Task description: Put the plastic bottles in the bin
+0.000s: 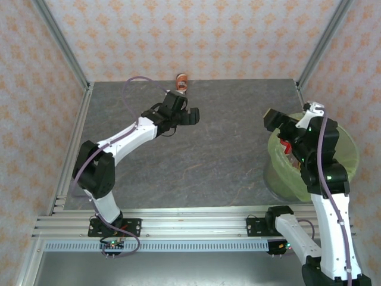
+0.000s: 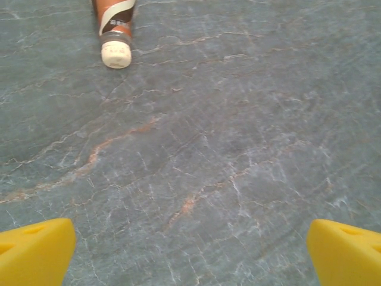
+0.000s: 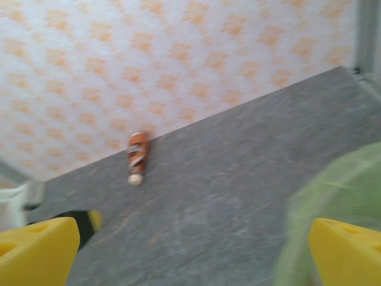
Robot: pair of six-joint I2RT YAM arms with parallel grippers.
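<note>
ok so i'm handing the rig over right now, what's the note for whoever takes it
Left fingers: open, empty, over the table, aimed towards the bottle but short of it.
Right fingers: open, empty, above the bin.
Things: one brown-orange bottle lies by the back wall, white cap towards the left arm. Something red shows inside the bin; I can't tell what else is in it.
Left to do: grasp that bottle and drop it in the bin.

A grey veined table (image 1: 226,155) is bearing two things. One brown-orange bottle (image 1: 181,80) is lying on its side at the far edge by the wall. The green-lined bin (image 1: 352,156) is standing at the table's right side.
</note>
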